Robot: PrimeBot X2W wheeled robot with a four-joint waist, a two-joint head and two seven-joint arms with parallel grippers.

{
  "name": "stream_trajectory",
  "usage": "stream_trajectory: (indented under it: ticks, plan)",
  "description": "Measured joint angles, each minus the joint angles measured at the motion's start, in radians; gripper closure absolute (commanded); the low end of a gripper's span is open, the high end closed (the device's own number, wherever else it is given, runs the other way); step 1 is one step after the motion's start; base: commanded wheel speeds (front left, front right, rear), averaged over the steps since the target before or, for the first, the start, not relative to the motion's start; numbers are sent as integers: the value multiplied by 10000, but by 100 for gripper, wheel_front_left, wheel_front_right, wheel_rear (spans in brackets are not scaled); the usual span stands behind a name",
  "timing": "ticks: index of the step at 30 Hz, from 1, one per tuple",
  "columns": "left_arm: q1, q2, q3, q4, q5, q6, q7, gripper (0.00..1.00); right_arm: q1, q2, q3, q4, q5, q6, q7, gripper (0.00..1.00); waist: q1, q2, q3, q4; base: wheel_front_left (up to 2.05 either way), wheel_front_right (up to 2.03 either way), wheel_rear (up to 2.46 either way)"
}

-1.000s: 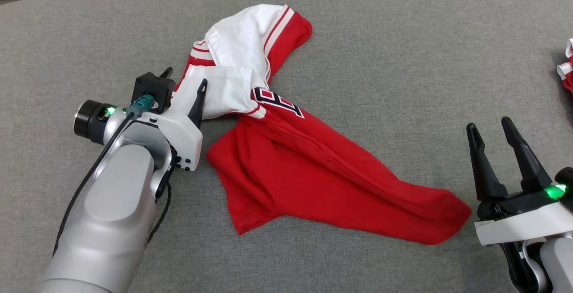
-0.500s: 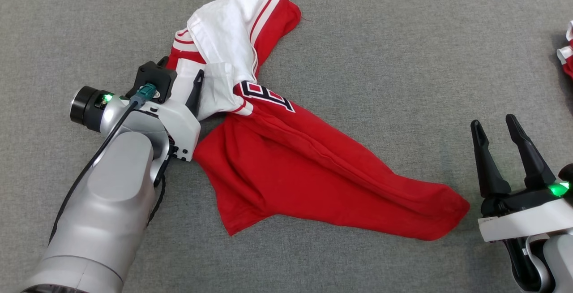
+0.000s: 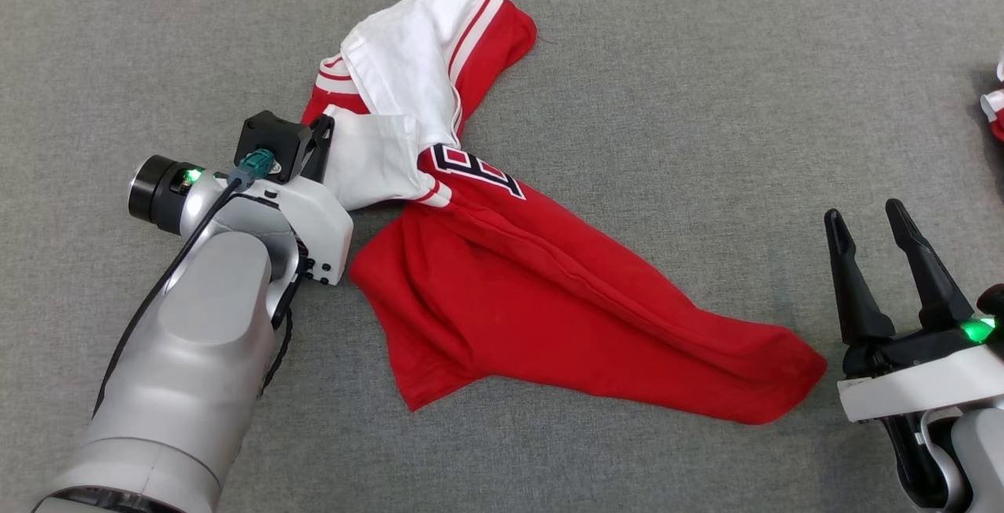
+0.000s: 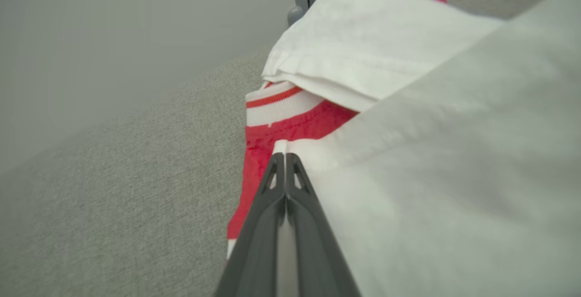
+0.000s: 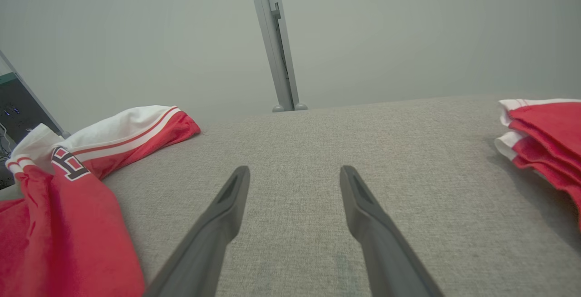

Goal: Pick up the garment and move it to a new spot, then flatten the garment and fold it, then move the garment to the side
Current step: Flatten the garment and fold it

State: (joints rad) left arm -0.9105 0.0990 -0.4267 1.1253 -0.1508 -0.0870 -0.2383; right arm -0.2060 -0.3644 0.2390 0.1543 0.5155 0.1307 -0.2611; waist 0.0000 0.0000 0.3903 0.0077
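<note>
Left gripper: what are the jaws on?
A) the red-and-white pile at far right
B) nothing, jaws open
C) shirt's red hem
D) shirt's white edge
D: in the left wrist view the left gripper has its jaws shut together on the white edge of the shirt, with the red body lying off to the side.

I have a counter (image 3: 706, 105) before me, covered in grey woven cloth. At its right edge lies a pile of folded red-and-white clothes (image 5: 542, 129). Beyond the far edge, a grey metal post (image 5: 277, 47) stands upright against a plain pale wall (image 5: 431, 29).
</note>
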Motion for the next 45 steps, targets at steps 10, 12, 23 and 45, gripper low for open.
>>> stream_trajectory:
  ticks: [10,12,23,45]
  plan:
    - [321,-19,328,-1058,-378,184,-219,100,194,58,-42,167,-63,0,0,0,0,0,-529,282,0,0,0]
    - [586,48,476,-1735,-468,238,-221,100,229,75,-27,188,-79,0,0,0,0,0,-676,375,0,0,0]
    - [3621,435,834,-5662,-483,217,-234,100,795,259,-173,318,-159,0,-2,0,0,1,-1652,1175,0,0,0]
    - [6663,-50,2401,-7553,-968,591,-234,0,1425,483,-161,345,-232,0,-2,0,0,0,-2782,1829,0,0,0]
